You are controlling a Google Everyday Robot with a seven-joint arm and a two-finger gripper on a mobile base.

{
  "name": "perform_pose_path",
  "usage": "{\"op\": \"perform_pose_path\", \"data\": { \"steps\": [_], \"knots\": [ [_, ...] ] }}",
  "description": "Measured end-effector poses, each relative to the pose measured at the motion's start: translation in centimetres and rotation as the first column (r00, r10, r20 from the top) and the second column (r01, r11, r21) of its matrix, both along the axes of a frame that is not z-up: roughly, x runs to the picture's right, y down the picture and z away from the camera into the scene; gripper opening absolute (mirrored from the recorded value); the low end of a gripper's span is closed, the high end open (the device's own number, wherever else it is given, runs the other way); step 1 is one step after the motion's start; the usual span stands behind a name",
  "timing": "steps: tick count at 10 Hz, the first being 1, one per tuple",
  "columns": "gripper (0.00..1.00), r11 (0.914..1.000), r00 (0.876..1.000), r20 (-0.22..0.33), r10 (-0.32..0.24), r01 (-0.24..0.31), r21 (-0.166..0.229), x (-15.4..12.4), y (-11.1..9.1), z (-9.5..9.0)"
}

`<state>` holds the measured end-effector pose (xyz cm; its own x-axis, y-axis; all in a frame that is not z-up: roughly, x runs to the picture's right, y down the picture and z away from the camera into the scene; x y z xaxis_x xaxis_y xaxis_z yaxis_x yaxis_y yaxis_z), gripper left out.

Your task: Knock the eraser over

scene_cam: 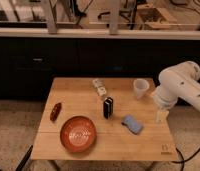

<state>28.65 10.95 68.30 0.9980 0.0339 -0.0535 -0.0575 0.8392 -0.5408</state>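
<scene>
The eraser (108, 107) is a small black block with light edge stripes, standing upright near the middle of the wooden table (73, 90). My white arm comes in from the right. Its gripper (160, 116) hangs over the table's right edge, well to the right of the eraser, with the light-blue sponge (132, 124) lying between them. The gripper touches nothing.
A small white printed box (99, 86) lies behind the eraser. A clear plastic cup (140, 88) stands at the back right, close to my arm. An orange-red bowl (78, 133) sits front left, and a small red-brown object (55, 111) lies at the left edge.
</scene>
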Motion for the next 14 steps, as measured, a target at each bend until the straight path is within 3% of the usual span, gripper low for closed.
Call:
{"op": "perform_pose_path", "data": {
  "steps": [7, 9, 11, 14],
  "knots": [
    [0.80, 1.0000, 1.000, 0.003, -0.005, 0.005, 0.000, -0.3, 0.3, 0.1],
    [0.80, 0.9997, 0.999, 0.021, -0.025, 0.025, 0.001, -2.4, 0.9, 0.8],
    [0.80, 0.9982, 0.997, 0.050, -0.061, 0.060, 0.004, -6.4, 1.6, 2.0],
    [0.79, 0.9958, 0.993, 0.079, -0.091, 0.091, 0.011, -8.1, 2.4, 3.0]
  ]
}}
